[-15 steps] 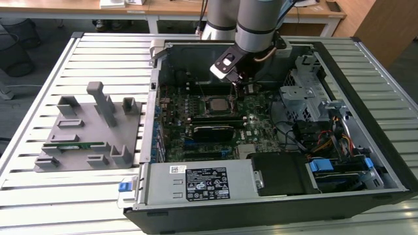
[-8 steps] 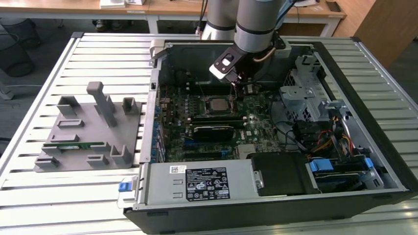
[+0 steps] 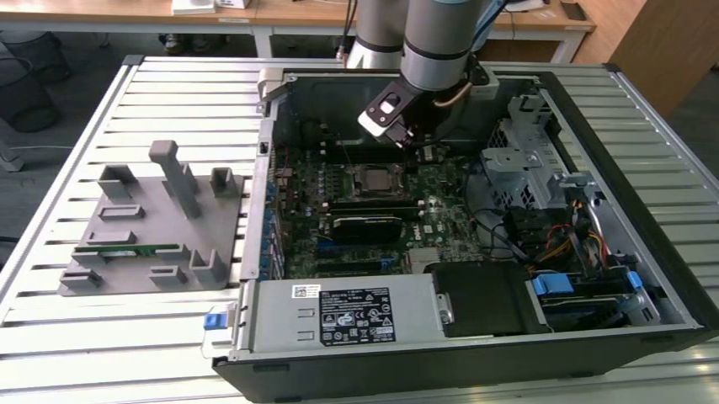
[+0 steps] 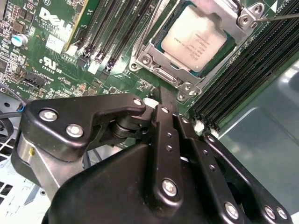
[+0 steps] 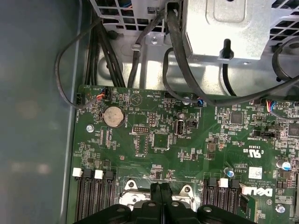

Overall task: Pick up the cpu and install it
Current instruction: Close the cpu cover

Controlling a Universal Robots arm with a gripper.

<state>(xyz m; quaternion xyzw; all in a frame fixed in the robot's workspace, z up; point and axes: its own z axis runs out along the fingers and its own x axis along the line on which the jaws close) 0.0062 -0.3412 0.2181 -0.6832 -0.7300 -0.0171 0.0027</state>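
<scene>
The cpu (image 4: 198,37) lies flat, silvery top up, inside the metal-framed socket (image 4: 145,59) near the middle of the motherboard (image 3: 450,223). The motherboard sits in an open computer case (image 3: 472,370) on the slatted worktop (image 3: 168,93). In the second wrist view the chip rests within the socket frame, with rows of black memory slots (image 4: 119,28) on the motherboard to either side of it. The gripper (image 5: 161,187) hangs over the motherboard at the edge of the socket, apart from the cpu. Its jaws are pressed together with nothing between them, as the first wrist view shows. A round coin cell (image 5: 114,116) sits on the motherboard beyond the jaws. A grey parts stand (image 3: 157,227) rests on the worktop, well apart from the motherboard, with a green memory stick (image 3: 130,250) lying in it
</scene>
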